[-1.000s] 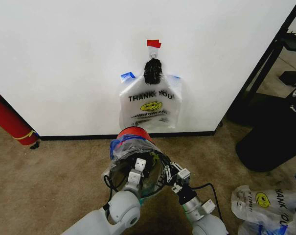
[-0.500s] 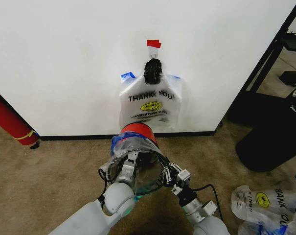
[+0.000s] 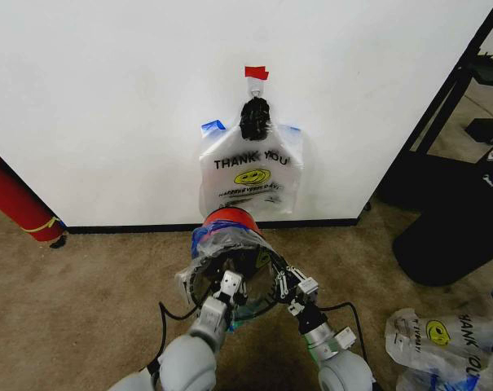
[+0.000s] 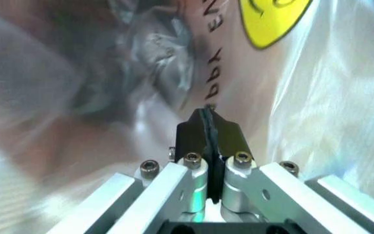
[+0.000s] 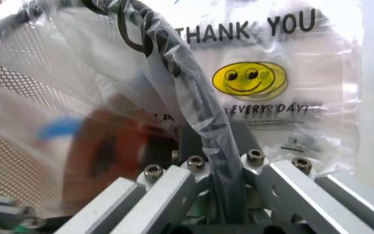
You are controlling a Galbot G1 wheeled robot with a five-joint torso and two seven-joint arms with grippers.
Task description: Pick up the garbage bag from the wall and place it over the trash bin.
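Head view: the trash bin [image 3: 230,261] lies tipped at lower centre, red base toward the wall [image 3: 107,98], mouth toward the robot, a garbage bag [image 3: 204,244] over it; another bag [image 3: 248,175] hangs upright above.

Left wrist view: the left end effector [image 4: 208,127] is clenched on nothing.

Right wrist view: the right end effector [image 5: 210,146] grips rim and bag; thin film could tear or slip off.

Brown carpet [image 3: 83,285] meets a black baseboard [image 3: 132,229]; a black frame [image 3: 442,106] stands at right.

Both grippers' jaws clamped together.
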